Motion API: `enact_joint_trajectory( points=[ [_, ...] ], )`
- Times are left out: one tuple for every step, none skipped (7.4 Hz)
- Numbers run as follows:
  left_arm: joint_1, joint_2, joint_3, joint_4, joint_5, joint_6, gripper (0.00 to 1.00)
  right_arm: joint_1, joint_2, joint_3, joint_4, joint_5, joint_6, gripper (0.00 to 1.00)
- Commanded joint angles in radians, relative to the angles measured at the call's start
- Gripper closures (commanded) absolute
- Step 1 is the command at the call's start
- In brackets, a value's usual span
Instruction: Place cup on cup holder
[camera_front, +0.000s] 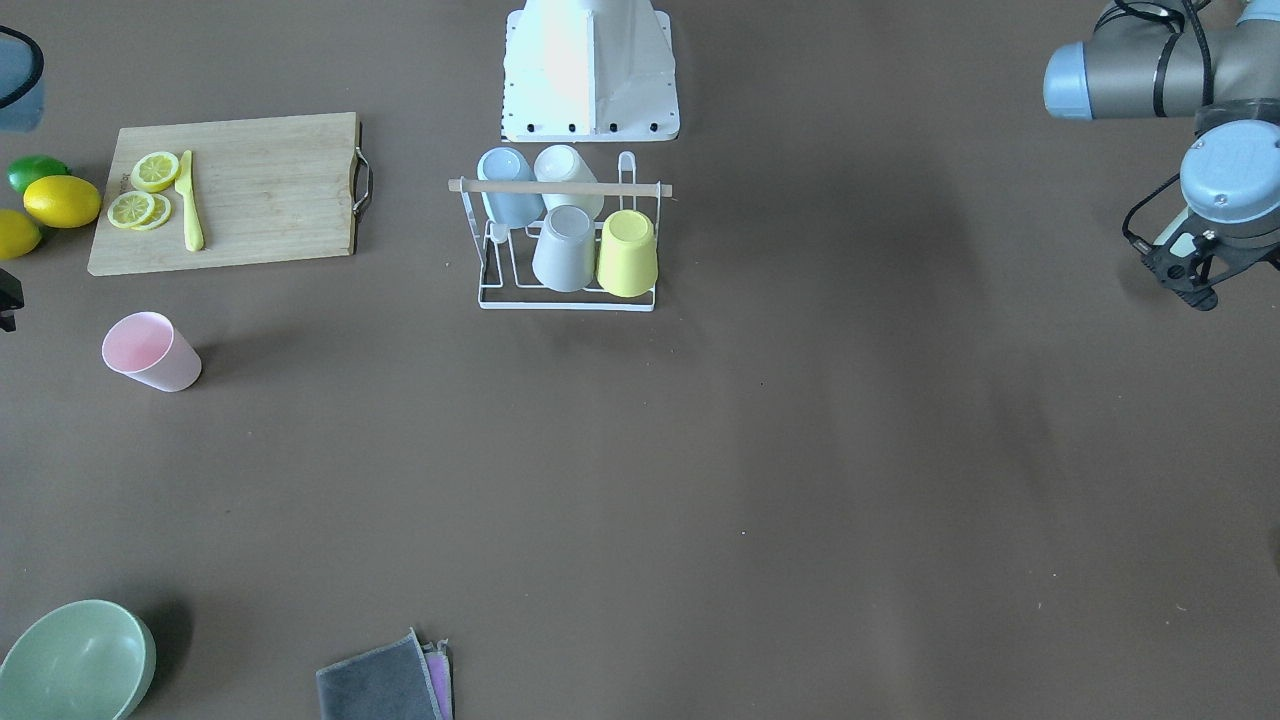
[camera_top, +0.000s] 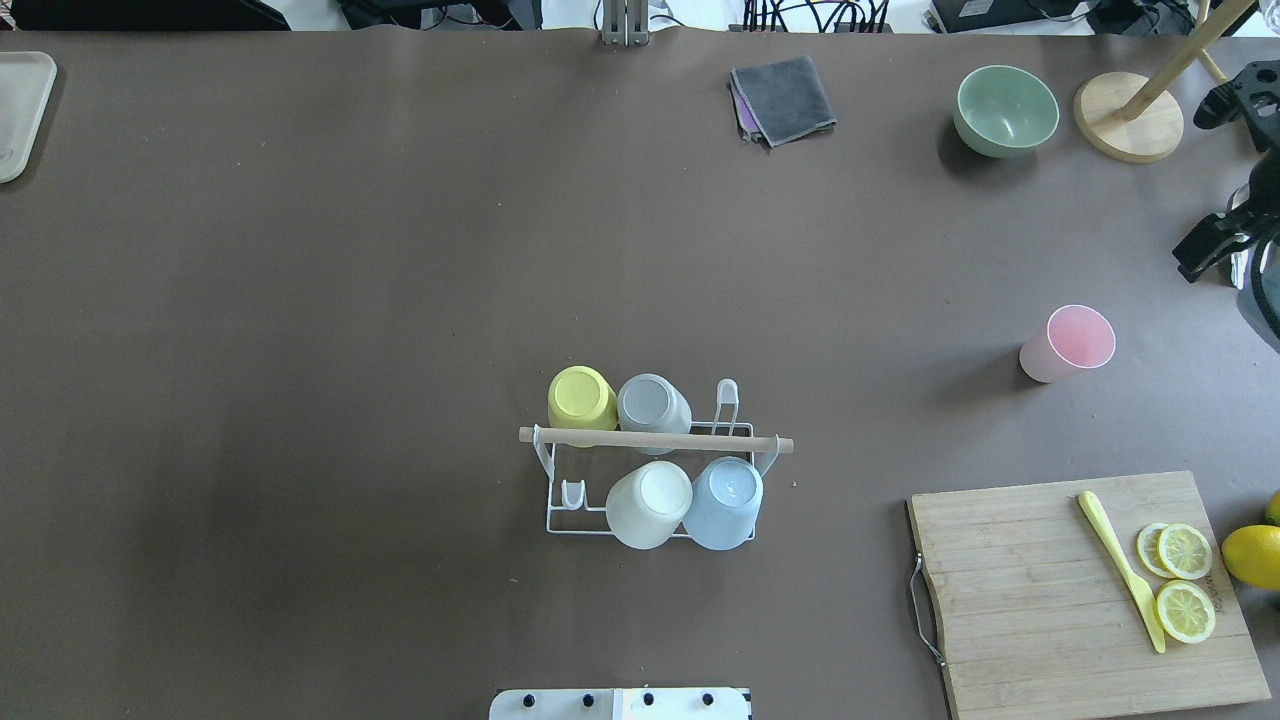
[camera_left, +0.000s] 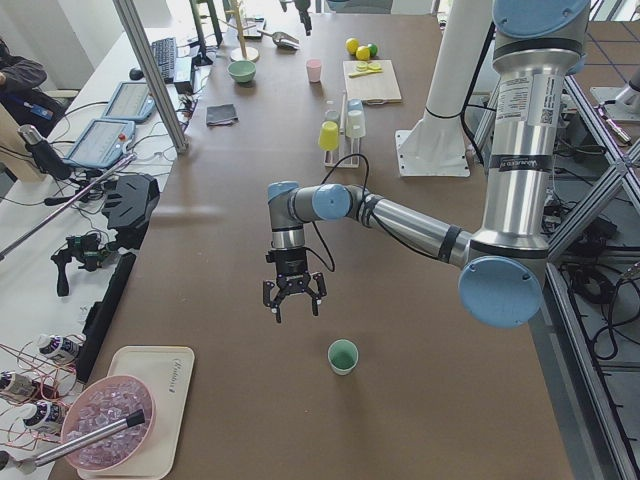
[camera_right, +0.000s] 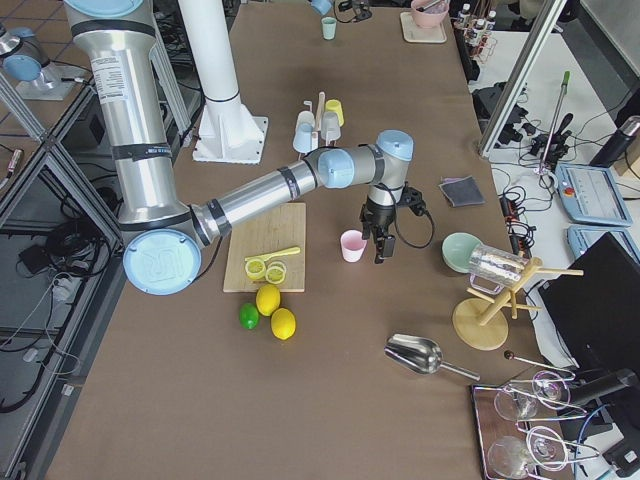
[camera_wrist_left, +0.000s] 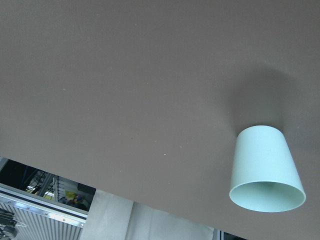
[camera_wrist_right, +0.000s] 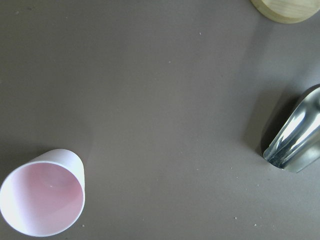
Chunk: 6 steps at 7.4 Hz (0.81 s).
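Note:
The white wire cup holder (camera_front: 566, 296) with a wooden rod (camera_top: 655, 440) stands mid-table and carries yellow, grey, white and blue cups upside down. A pink cup (camera_top: 1068, 344) stands upright to its right; it also shows in the right wrist view (camera_wrist_right: 42, 205). My right gripper (camera_right: 381, 250) hangs just beside it, empty and apparently open; only its edge shows in the overhead view (camera_top: 1205, 255). A mint cup (camera_left: 343, 356) stands upright far to the left, also in the left wrist view (camera_wrist_left: 267, 172). My left gripper (camera_left: 292, 308) hangs open and empty above the table beside it.
A cutting board (camera_front: 260, 200) holds lemon slices and a yellow knife, with lemons and a lime beside it. A green bowl (camera_top: 1006, 110), a folded grey cloth (camera_top: 783, 98), a wooden stand (camera_top: 1128, 118) and a metal scoop (camera_wrist_right: 295, 137) lie nearby. The robot base (camera_front: 590, 70) is behind the holder.

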Motion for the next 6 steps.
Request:
enact_joint_trajectory(
  points=[
    [0.087,0.003,-0.001,0.011,0.032,-0.001,0.01,-0.047,0.041,-0.011,-0.033,-0.013,-0.022,0.00],
    [0.142,0.000,-0.002,0.038,0.032,-0.001,0.01,-0.064,0.056,-0.044,-0.038,-0.014,-0.038,0.00],
    [0.173,0.000,0.001,0.046,0.032,-0.001,0.01,-0.072,0.076,-0.062,-0.053,-0.014,-0.174,0.00],
    [0.216,0.009,0.001,0.048,0.032,-0.001,0.01,-0.075,0.134,-0.063,-0.156,-0.022,-0.270,0.00],
    [0.232,0.030,0.005,0.043,0.032,-0.001,0.01,-0.103,0.237,-0.094,-0.274,-0.106,-0.361,0.00],
    [0.249,0.053,0.005,0.040,0.029,-0.001,0.01,-0.158,0.298,-0.100,-0.379,-0.182,-0.378,0.00]
  ],
)
